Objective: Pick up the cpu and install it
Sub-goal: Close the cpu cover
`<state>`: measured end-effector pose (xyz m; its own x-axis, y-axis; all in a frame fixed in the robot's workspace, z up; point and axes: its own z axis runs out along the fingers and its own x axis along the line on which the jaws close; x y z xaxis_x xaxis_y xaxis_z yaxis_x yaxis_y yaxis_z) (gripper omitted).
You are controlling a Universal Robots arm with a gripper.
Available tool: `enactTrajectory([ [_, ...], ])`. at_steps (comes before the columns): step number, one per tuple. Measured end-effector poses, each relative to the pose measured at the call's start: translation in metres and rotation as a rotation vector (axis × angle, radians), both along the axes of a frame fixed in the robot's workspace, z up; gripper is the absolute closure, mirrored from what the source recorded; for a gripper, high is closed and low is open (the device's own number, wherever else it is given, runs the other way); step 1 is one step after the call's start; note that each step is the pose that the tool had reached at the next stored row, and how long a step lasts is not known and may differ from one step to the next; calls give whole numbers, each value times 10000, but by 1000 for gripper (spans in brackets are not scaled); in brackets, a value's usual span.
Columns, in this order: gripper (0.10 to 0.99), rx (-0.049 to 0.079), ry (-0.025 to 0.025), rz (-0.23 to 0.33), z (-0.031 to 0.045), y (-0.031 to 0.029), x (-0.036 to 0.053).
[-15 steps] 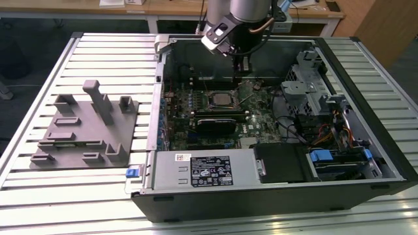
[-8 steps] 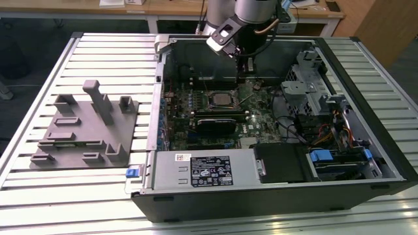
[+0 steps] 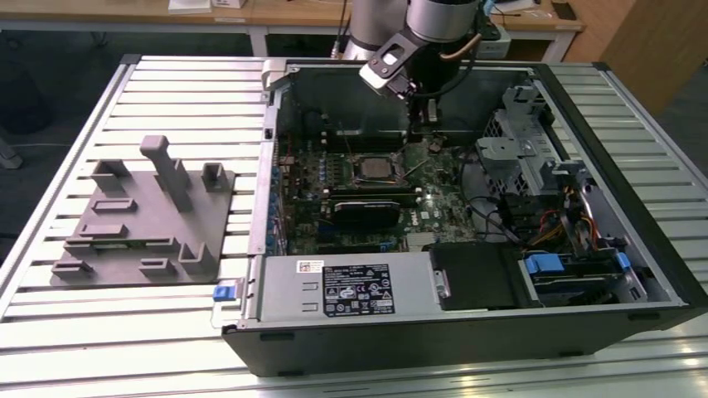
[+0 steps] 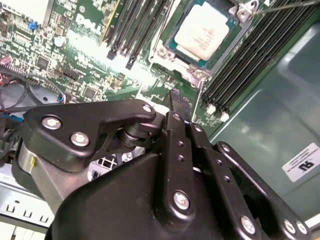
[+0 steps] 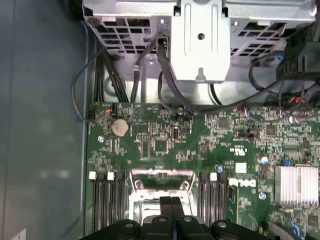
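The cpu (image 4: 202,30), a pale silvery square chip, lies flat inside the dark metal-framed socket (image 4: 196,73) on the green motherboard (image 4: 85,60). In the exterior view the cpu (image 3: 370,170) sits mid-board inside the open computer case. My gripper (image 3: 426,137) hangs over the board, a little toward the exterior view's right of the socket and apart from the chip. Its black fingertips (image 4: 178,102) are pressed together with nothing between them. In the first wrist view the gripper (image 5: 171,205) stands shut over the socket frame (image 5: 161,179).
A grey holder block (image 3: 144,215) rests on the slatted table at the exterior view's left. Inside the case (image 3: 619,282) are the power supply (image 3: 354,286), a metal drive cage (image 3: 531,141), loose cables (image 5: 125,75), memory slots (image 4: 260,55) and a finned heatsink (image 5: 296,185).
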<state>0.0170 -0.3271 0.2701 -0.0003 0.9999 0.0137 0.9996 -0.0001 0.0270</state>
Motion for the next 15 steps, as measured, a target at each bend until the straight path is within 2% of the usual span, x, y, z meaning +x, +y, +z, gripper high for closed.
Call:
enactTrajectory([
  [10,980,0,0,0,-46,34,104],
  [11,980,-2,0,0,-98,81,246],
  [15,980,-2,0,0,-104,105,287],
])
